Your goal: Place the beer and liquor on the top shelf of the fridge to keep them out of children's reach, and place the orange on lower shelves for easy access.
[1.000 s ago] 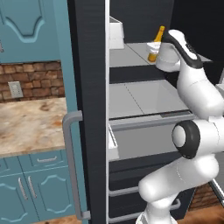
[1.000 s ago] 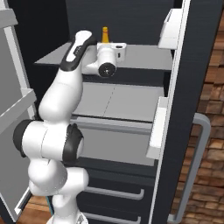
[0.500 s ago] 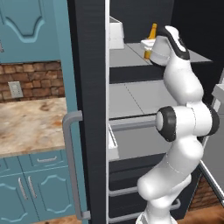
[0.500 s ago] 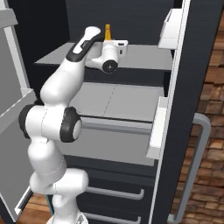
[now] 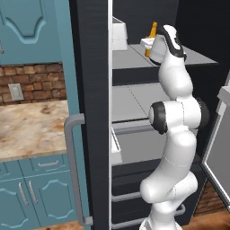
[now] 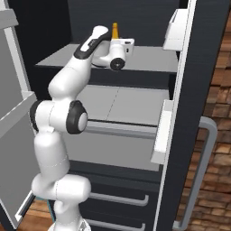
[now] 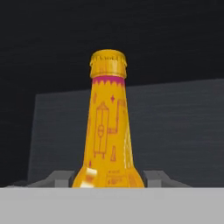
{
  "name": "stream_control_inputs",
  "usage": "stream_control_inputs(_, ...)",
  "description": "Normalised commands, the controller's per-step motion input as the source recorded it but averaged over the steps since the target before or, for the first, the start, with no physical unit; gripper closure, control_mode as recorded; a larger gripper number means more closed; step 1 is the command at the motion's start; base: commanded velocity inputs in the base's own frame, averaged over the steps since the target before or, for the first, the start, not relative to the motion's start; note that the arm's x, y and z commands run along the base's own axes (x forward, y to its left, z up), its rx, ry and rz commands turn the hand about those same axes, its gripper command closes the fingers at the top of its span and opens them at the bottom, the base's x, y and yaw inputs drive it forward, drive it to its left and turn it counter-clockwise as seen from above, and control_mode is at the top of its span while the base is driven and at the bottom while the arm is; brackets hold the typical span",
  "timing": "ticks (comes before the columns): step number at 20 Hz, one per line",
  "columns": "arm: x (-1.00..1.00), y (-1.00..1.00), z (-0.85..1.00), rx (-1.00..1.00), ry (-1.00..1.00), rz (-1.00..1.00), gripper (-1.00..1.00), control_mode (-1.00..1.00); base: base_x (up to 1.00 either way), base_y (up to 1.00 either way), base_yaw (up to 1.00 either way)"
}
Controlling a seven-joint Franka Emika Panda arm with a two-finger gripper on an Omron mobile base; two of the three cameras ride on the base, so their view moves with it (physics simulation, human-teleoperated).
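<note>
Amber-orange beer (image 7: 109, 131), slim bottle with a yellowish cap: I read it as clamped in my pincer (image 7: 109, 183), whose two grey fingers (image 7: 54, 178) stand close against the lower body on either side in the hand view. Bottle upright, neck rising straight up the middle of that view, dark fridge wall behind it.

Location: over the top shelf of the fridge (image 6: 144, 56), toward the back. In the left base view the beer (image 5: 152, 36) shows just past the white hand; in the right base view its neck (image 6: 115, 30) stands above the hand. Whether its base touches the shelf I cannot tell; the hand hides it.

Step in hand: placing the beer on the top shelf, first of the three items as I judge it. Liquor and orange remain to be handled.

Next move, my judgement: lower until the base sits flat on the grey panel, spread the pincer, then draw the hand straight back out of the fridge (image 5: 94, 112) without brushing the neck. A tall, narrow bottle tips easily, so the release should be gentle and level.
</note>
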Motion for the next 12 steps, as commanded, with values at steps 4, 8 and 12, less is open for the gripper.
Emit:
stream_control_inputs(4,0.23,0.00,0.04,-0.05,0.00,0.00,-1.00,-1.00,0.00,0.00,0.00)
stream_control_inputs(8,0.00,0.00,0.00,-0.08,-0.01,0.00,-1.00,-1.00,0.00,0.00,0.00)
stream_control_inputs(12,-0.01,0.01,0.00,-0.10,-0.02,0.00,-1.00,-1.00,0.00,0.00,0.00)
